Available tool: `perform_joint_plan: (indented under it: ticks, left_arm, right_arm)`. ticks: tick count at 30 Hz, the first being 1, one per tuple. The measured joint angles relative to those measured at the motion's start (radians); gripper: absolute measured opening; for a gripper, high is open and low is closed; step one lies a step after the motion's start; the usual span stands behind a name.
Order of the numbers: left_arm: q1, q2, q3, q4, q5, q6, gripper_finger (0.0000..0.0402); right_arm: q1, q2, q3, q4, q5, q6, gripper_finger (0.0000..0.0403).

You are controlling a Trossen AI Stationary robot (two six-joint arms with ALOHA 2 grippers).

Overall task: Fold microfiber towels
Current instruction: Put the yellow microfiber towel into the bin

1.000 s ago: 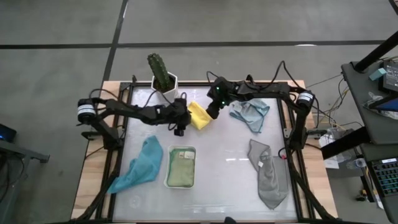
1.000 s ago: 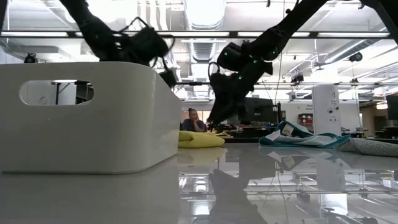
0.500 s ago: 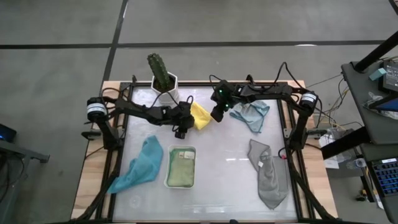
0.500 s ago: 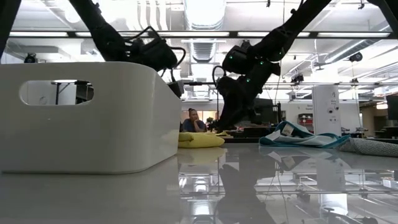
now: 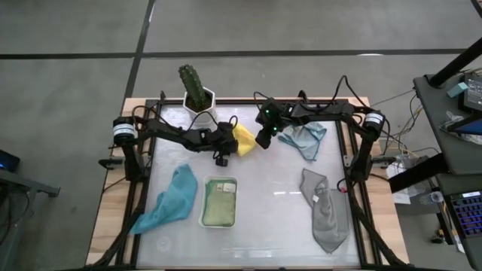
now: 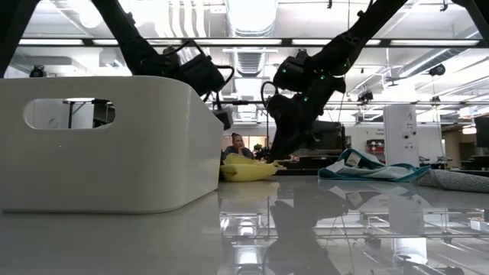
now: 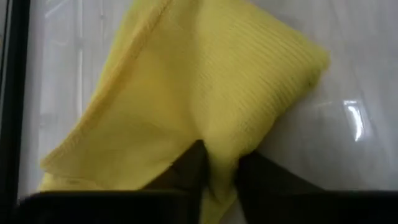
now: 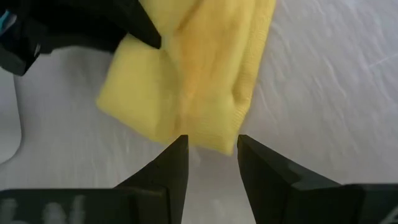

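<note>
**Left wrist view: fingers pinched on the yellow towel**

Left wrist view first, and I've got both dark fingers [image 7: 186, 169] squeezed onto a ridge of the yellow towel [image 7: 205, 93], cloth bunched up between them. That's my left gripper [image 5: 224, 147] clamped on the towel's near edge, sitting just on the cactus side of it from above.

Over to the right wrist camera: my right gripper [image 8: 208, 163] has its fingers [image 8: 172, 165] apart, with the towel's folded edge right at the tips. I can't tell whether they touch the fabric. From above, the right gripper [image 5: 266, 137] sits just beside the yellow towel [image 5: 243, 139], on the side away from the left gripper, so the cloth lies between the two. At table level the yellow towel [image 6: 246, 169] is a low heap with one edge lifted a little.

Working outward from the yellow towel: the light blue towel [image 5: 304, 138] lies crumpled just beyond the right gripper. The potted cactus [image 5: 197, 91] stands at the table's far edge, near the left arm. Towards the front, the white tray [image 5: 219, 223] holds the pale green towel [image 5: 219, 203], folded flat. The teal towel [image 5: 171, 199] sprawls just beside the tray, and the grey towel [image 5: 324, 210] lies well apart on the tray's other side.
</note>
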Motion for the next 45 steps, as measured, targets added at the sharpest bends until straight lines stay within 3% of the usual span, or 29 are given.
perform_joint_plan:
  ticks: [3,11,18,24,30,34,36,40,45]
  left_arm:
    - [0.000,-0.023,-0.004,-0.019,-0.001,-0.059,0.0013]
    - [-0.018,-0.198,0.000,-0.139,0.000,-0.234,0.0004]
    - [-0.109,-0.409,0.006,-0.200,0.010,-0.248,0.0003]
    - [-0.294,-0.543,0.008,-0.233,0.019,-0.106,0.0002]
    - [-0.506,-0.566,0.011,-0.249,-0.071,0.046,0.0002]
    - [-0.668,-0.552,0.009,-0.298,-0.361,0.158,0.0002]
    - [-0.729,-0.553,0.013,-0.344,-0.441,0.183,0.0002]
    - [-0.822,-0.556,0.015,-0.377,-0.440,0.143,0.0002]
    - [-0.858,-0.536,-0.002,-0.413,-0.422,0.106,0.0002]
  right_arm:
    - [0.005,-0.026,-0.021,-0.002,0.000,0.000,0.0129]
    - [0.012,-0.268,-0.219,0.113,0.002,-0.005,0.0129]
    - [0.038,-0.516,-0.438,0.319,0.001,0.039,0.0129]
    - [0.066,-0.659,-0.543,0.402,0.002,0.055,0.0129]
    - [0.089,-0.704,-0.577,0.427,0.002,0.055,0.0129]
    - [0.094,-0.697,-0.577,0.438,0.002,0.053,0.0130]
    - [0.093,-0.690,-0.577,0.445,0.002,0.053,0.0130]
    - [0.094,-0.673,-0.577,0.447,0.002,0.068,0.0130]
    - [0.098,-0.647,-0.577,0.447,0.003,0.091,0.0130]
